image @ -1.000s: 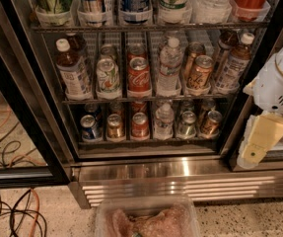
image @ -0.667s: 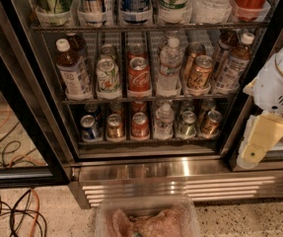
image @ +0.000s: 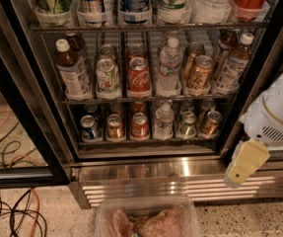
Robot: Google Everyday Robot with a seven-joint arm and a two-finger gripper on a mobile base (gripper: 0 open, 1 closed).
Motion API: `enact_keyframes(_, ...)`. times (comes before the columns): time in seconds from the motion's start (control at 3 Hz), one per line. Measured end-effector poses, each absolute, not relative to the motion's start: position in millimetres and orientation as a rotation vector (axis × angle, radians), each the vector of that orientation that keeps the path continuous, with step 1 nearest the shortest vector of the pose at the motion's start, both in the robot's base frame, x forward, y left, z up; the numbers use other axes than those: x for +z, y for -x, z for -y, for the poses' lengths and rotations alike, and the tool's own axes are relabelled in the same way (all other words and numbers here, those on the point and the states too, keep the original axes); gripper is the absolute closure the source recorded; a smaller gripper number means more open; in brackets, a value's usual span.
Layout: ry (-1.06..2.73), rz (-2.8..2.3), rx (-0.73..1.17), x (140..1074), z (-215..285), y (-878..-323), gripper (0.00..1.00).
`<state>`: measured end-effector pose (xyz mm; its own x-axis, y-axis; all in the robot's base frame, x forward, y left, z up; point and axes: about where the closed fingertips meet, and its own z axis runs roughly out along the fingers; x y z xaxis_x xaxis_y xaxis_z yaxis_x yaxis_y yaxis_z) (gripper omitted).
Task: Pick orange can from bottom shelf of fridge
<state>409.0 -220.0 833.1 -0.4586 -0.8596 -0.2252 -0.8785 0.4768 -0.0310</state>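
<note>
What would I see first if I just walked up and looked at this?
The big fridge fills the view, packed with drinks like the red can in the middle. On the bottom shelf, the shiny orange can sits at the far right of the front row. The robot's cream-colored tool hangs outside the fridge at the lower right, apart from the cans.

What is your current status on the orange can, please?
Gripper low right, outside the fridge. Orange can upright at front right of bottom shelf, untouched. Nothing in front of it.
</note>
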Motion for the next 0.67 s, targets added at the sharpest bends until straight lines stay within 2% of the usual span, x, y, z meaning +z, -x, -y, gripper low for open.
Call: enact_keyframes(0.67,1.296,-2.706,0.155,746.7,231.3,-418.3,0.0)
